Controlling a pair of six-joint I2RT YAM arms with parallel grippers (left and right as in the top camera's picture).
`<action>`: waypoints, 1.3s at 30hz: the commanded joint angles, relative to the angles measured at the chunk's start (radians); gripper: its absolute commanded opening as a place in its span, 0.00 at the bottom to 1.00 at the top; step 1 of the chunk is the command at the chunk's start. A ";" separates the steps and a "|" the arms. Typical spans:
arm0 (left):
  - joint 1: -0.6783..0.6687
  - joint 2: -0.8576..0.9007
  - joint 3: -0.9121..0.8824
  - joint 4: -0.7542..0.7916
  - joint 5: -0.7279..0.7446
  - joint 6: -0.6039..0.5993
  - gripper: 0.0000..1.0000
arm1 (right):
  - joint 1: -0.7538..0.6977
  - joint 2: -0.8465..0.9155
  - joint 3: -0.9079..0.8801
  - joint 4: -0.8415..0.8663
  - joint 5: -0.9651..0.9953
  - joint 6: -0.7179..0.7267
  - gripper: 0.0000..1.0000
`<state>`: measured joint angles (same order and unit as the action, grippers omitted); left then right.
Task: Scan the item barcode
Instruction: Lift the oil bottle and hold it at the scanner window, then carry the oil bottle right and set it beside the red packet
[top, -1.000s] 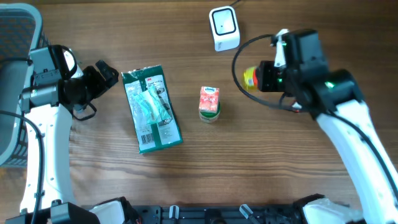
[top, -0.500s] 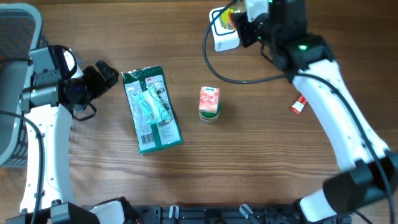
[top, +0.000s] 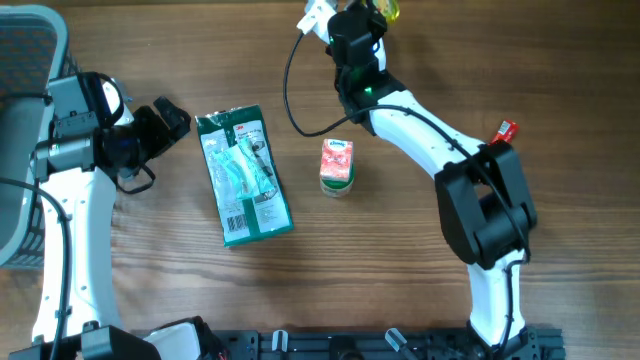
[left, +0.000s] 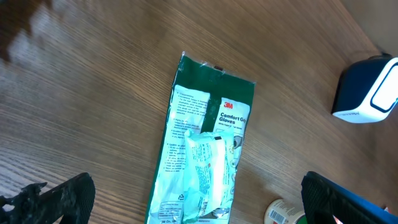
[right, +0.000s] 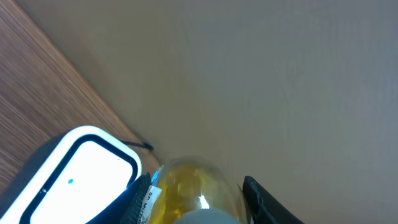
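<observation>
A yellow, glossy bottle (right: 185, 184) with a white label sits between the black fingers of my right gripper (right: 200, 198), which is shut on it. In the overhead view the bottle (top: 386, 10) and right gripper (top: 362, 18) are at the table's far edge. The white-faced barcode scanner (right: 78, 165) lies just left of the bottle, apart from it. In the overhead view the right arm hides the scanner. My left gripper (top: 168, 118) stands open at the left, holding nothing. Its fingers (left: 57, 198) are to the left of a green glove packet (left: 208, 146).
The green glove packet (top: 243, 176) lies left of centre, and a small orange carton (top: 337, 165) stands in the middle. A small red item (top: 505, 130) lies at the right. A grey basket (top: 22, 60) fills the far left. The scanner (left: 370, 90) shows in the left wrist view.
My right arm has swung left and toward the far edge, carrying the yellow bottle to the scanner and covering it from above. The left arm has not moved.
</observation>
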<state>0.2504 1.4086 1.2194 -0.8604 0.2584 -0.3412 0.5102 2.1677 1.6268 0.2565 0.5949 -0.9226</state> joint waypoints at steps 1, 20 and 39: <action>-0.003 -0.005 0.008 0.003 -0.006 0.020 1.00 | -0.002 0.026 0.022 0.024 0.035 -0.019 0.04; -0.003 -0.005 0.008 0.003 -0.006 0.020 1.00 | 0.002 0.057 0.021 -0.017 0.051 0.245 0.04; -0.003 -0.005 0.008 0.003 -0.006 0.020 1.00 | -0.601 -0.449 -0.140 -1.176 -0.623 1.072 0.04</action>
<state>0.2504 1.4086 1.2194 -0.8600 0.2581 -0.3412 -0.0139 1.7153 1.5517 -0.9630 0.1253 0.0521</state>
